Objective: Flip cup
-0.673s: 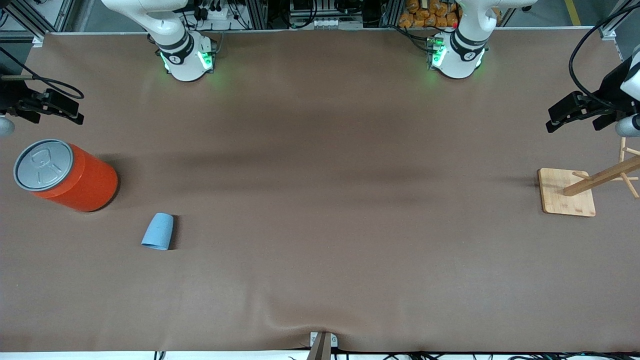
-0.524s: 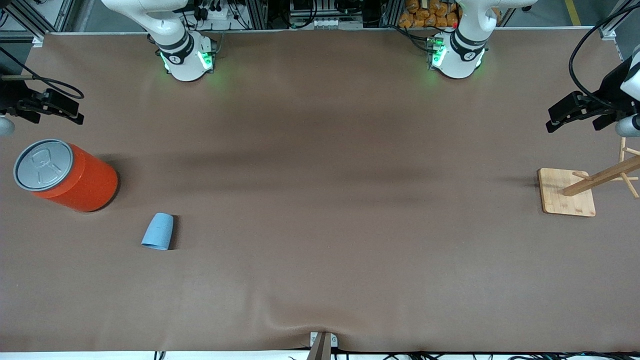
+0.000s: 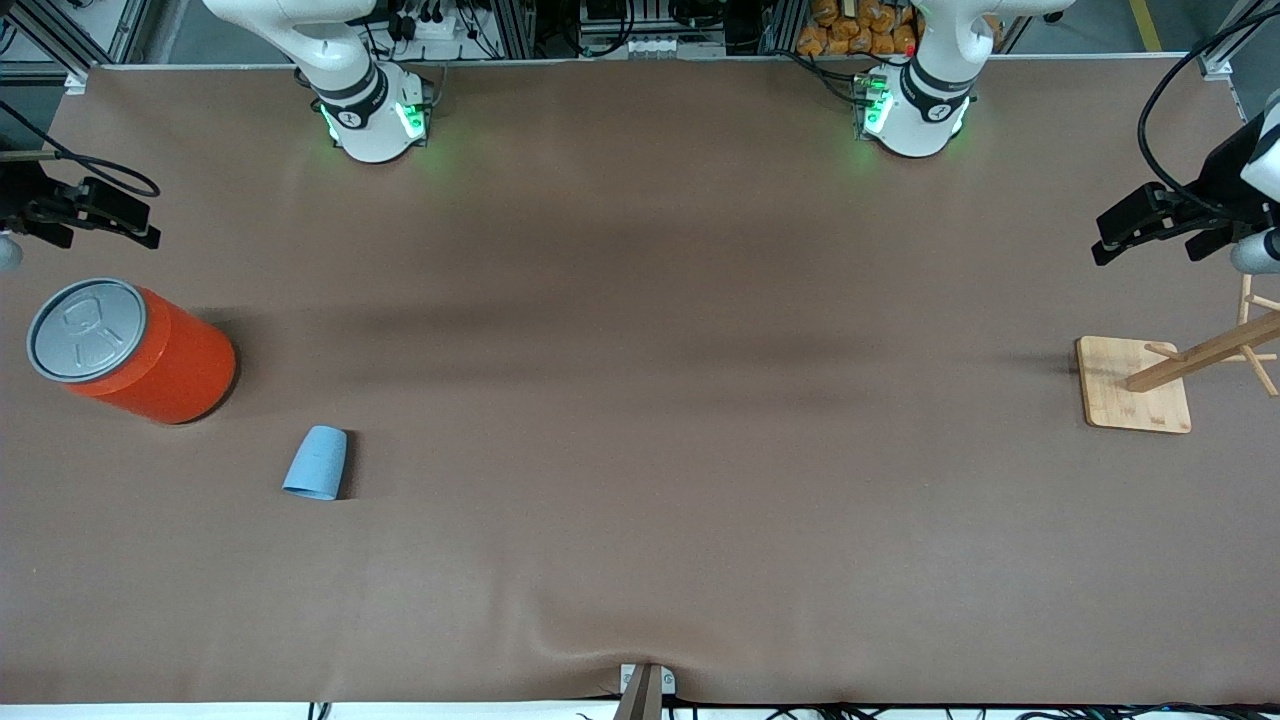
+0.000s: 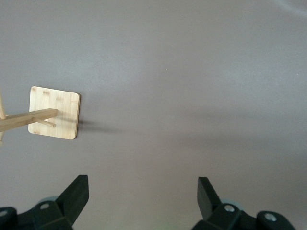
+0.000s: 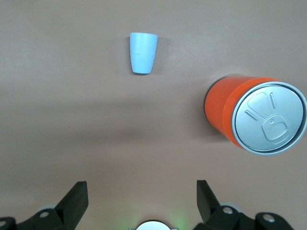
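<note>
The small light-blue cup [image 3: 316, 463] seems to lie on its side on the brown table, wide end toward the front camera, its inside hidden. It also shows in the right wrist view [image 5: 143, 52]. My right gripper [image 3: 120, 222] hangs open and empty in the air at the right arm's end of the table, over the table surface near the orange can, well apart from the cup; its jaws [image 5: 142, 189] stand wide. My left gripper [image 3: 1125, 232] is open and empty at the left arm's end, above the table near the wooden rack; the left wrist view [image 4: 142, 184] shows it open.
A large orange can [image 3: 135, 350] with a grey pull-tab lid stands near the cup, toward the right arm's end; it also shows in the right wrist view [image 5: 254, 115]. A wooden peg rack on a square base [image 3: 1135, 385] stands at the left arm's end and shows in the left wrist view [image 4: 53, 112].
My right gripper has shifted slightly toward the table's end. The cup, the can and the left arm have not moved.
</note>
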